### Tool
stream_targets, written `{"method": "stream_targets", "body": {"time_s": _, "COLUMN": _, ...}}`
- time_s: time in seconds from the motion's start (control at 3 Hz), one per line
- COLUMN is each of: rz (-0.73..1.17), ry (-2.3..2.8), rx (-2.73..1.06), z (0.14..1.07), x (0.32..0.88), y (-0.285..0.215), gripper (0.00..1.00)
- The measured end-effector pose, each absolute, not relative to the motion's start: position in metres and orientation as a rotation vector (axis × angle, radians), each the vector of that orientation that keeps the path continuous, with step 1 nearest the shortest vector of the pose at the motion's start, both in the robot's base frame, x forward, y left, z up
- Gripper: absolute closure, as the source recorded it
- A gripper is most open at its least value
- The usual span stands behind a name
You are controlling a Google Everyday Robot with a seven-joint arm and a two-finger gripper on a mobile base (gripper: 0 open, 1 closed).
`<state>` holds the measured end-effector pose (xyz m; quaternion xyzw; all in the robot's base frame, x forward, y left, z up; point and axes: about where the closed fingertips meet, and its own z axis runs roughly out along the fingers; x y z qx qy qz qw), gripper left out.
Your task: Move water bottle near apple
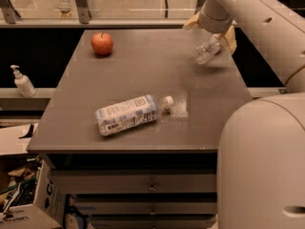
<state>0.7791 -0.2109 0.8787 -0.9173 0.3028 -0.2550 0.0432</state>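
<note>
Open over the water bottle (206, 50), my gripper (212, 38) hangs over the table's (143, 75) far right corner. Its two tan fingers (230, 38) sit wide apart, one on each side of the clear, crinkled plastic. The water bottle is tilted, its lower end pointing down toward the table's middle, and it looks to be resting on the tabletop, with a dim shadow under it. My arm (248, 13) reaches in from beyond the table's right edge, and my pale body (262, 161) fills the space off its near right corner.

The apple (102, 43) stands near the table's far left corner, stem up, well apart from the water bottle across the width of the top.

A labelled bottle (126, 114) lies on its side near the table's front edge, a little left of centre, its white cap (167, 100) pointing toward the right side.

A pump dispenser (21, 81) stands upright on a ledge off the table's left side. Drawers (150, 187) run below the table's front edge, and a cardboard box (28, 209) sits on the floor by its near left corner.
</note>
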Motion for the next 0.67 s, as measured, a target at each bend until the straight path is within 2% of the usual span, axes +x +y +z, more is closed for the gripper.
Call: {"method": "stream_targets", "body": {"time_s": 0.67, "rz": -0.778, "ry": 1.047, "rx": -2.879, "z": 0.854, "x": 0.794, "y": -0.229, "gripper": 0.00}}
